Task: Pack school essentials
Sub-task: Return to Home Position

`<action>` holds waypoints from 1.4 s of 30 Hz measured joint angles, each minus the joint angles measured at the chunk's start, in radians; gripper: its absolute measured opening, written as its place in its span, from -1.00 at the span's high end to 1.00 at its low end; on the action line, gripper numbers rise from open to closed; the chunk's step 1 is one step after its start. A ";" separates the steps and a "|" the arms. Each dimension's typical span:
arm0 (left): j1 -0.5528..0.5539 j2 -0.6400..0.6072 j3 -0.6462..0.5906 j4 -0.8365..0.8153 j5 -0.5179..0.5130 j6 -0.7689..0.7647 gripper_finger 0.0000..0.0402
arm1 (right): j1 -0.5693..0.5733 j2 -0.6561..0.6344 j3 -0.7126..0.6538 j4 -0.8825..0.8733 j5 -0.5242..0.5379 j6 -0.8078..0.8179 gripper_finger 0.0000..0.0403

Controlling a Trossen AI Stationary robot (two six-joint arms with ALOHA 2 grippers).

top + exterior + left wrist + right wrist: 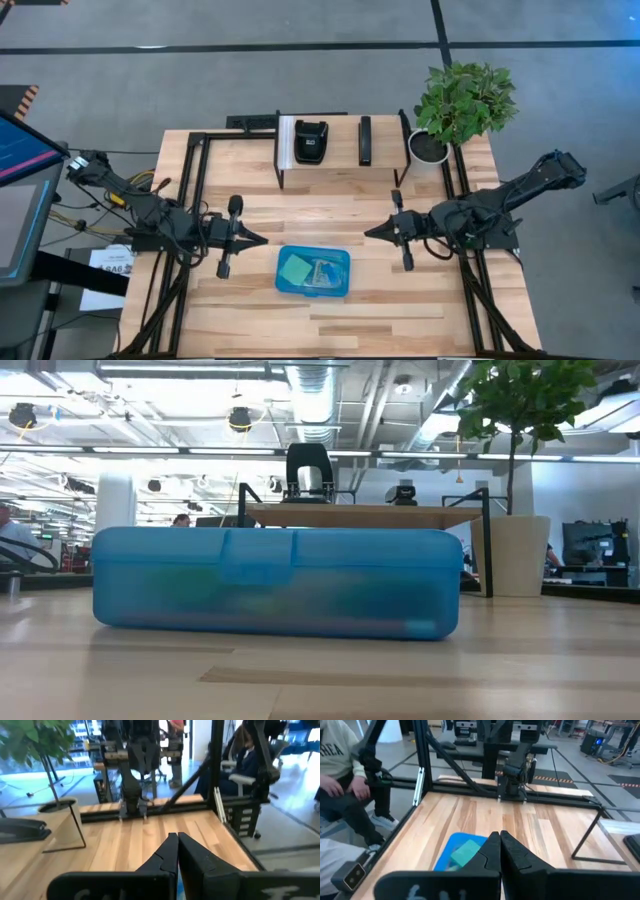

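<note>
Blue and see-through, the box [313, 271] lies shut near the worktop's [330, 200] front edge, a green pad [296, 268] showing inside. The left pincer [264, 239] and right pincer [367, 232] point inward at each other, fingers pressed together, both apart from the box, bare wood between them.

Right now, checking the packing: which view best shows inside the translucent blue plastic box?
The high view: looking down, it sees through the translucent blue plastic box onto a green pad. The low view shows its side, contents blurred; the right wrist view, one end with the pad; the left wrist view, almost nothing.
</note>
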 joint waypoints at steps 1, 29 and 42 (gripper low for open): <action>0.000 -0.009 0.000 0.002 0.000 0.000 1.00 | 0.000 -0.006 -0.003 0.004 0.000 0.000 0.94; 0.131 -0.450 -0.446 0.269 0.001 -0.055 1.00 | -0.094 -0.473 -0.326 -0.002 0.064 -0.040 0.94; 0.443 -0.484 -0.429 0.313 0.384 -0.065 1.00 | -0.211 -0.656 -0.342 -0.111 -0.030 -0.106 0.94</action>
